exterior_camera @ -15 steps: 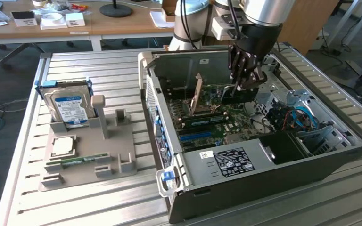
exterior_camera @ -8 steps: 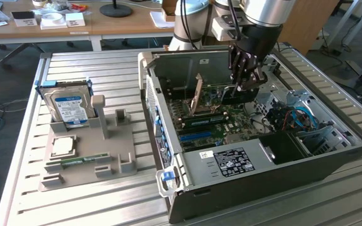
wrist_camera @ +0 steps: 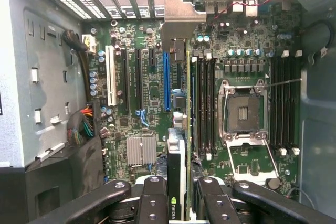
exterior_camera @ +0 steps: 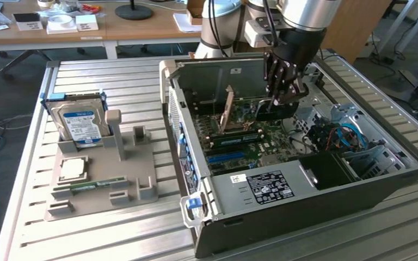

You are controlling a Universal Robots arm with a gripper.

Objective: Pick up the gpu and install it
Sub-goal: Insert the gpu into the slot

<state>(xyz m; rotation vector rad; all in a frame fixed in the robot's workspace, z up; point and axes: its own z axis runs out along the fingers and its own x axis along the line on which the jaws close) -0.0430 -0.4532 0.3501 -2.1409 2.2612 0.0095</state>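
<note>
Over the table [exterior_camera: 85,239], exterior view's left: a grey parts holder [exterior_camera: 140,168] carries the blue-labelled hard drive [exterior_camera: 78,122] and the narrow memory stick [exterior_camera: 93,185]. Both are well apart from the claw and play no part in this step.

Centre of the table: the open computer case [exterior_camera: 267,217] lies on its side, with the motherboard [wrist_camera: 147,77] facing up.

Gpu location: the gpu [exterior_camera: 276,112] is inside the case, standing on edge over the motherboard and directly under the claw [exterior_camera: 282,98].

Gpu long axis: in the wrist view the card is seen edge-on. Its long axis runs from between the claw's fingers toward the rear wall of the case, and its silver end bracket [wrist_camera: 181,22] is short of the row of rear slot openings.

Governing relation: the card lies parallel to the blue expansion slot [wrist_camera: 166,80] and just beside it – not over that slot. The connector below the card's lower edge is hidden by the card itself.

Claw state: partly closed and clamped on the gpu. The black fingers [wrist_camera: 152,200] bear on both flat faces of the card near its upper edge.

Seating: it cannot be told whether the lower edge is touching its connector.

Work status (judgement): pick-up is complete. The card is aligned lengthwise with the slot row – insertion is not confirmed.
</note>
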